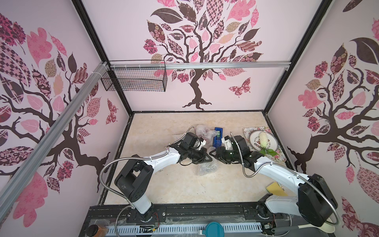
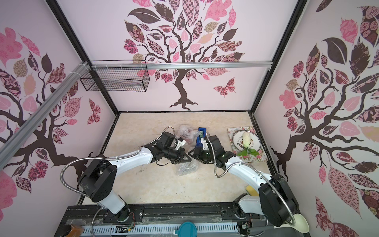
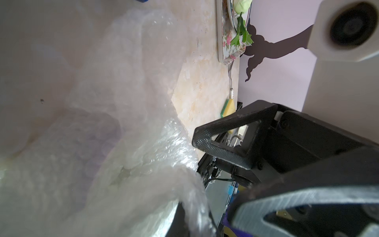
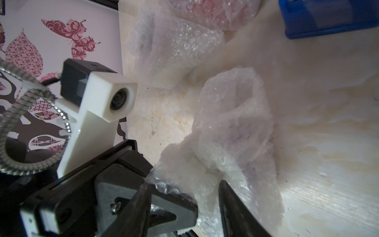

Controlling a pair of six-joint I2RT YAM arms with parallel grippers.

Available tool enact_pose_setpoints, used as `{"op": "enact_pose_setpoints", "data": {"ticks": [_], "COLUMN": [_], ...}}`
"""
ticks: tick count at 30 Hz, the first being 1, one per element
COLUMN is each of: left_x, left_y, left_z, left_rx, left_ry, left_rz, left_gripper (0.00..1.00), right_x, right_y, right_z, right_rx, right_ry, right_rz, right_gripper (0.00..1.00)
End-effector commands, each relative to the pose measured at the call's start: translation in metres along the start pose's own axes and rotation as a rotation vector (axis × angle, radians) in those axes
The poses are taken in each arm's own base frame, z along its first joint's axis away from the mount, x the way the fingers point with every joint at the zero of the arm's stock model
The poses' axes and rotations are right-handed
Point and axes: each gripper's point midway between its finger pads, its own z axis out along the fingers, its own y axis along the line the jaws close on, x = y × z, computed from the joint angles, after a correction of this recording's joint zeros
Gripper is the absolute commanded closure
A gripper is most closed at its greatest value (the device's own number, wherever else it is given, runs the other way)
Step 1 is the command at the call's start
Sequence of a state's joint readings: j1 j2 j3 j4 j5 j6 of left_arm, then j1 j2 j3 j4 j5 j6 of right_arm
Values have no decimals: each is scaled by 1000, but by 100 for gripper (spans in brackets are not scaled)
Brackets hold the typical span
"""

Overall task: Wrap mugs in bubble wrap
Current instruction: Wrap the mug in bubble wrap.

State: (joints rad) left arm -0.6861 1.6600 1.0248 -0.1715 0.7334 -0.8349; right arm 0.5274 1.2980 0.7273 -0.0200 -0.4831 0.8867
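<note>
The left end effector [image 1: 206, 159] is pressed together on an edge of the bubble wrap [image 1: 207, 169]. The right end effector [image 1: 213, 152] straddles the same crumpled wrap, jaws apart; I can't tell whether it grips. The bundle sits mid-worktop [image 1: 164, 184], with a lavender tint showing through.

Crinkly clear plastic bubble wrap [image 4: 231, 131], glossy blue plastic tape dispenser [image 4: 328, 18], black wire mesh basket [image 1: 133, 79]

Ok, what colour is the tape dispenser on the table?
Blue. The tape dispenser shows largest in the right wrist view.
</note>
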Motion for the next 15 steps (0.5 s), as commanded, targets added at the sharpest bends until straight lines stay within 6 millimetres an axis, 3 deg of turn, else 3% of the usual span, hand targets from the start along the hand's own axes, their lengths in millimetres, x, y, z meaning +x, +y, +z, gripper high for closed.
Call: {"op": "enact_pose_setpoints", "data": {"ticks": [1,7,15], "left_x": [-1,1,-1], "left_y": [-13,-10,-8], "left_z": [3,5,7], "left_rx": [41,31,25], "left_ry": [5,7,5], "left_rz": [64,66,71], "left_gripper": [100,100,100], "right_x": [-3,10,34], "right_y": [12,13,3], "right_z": [9,19,18], "right_rx": [-53,-77,-81], "right_ry": [40,153,266], "right_rz": [-35,-89,-115], "right_gripper": [43,46,66]}}
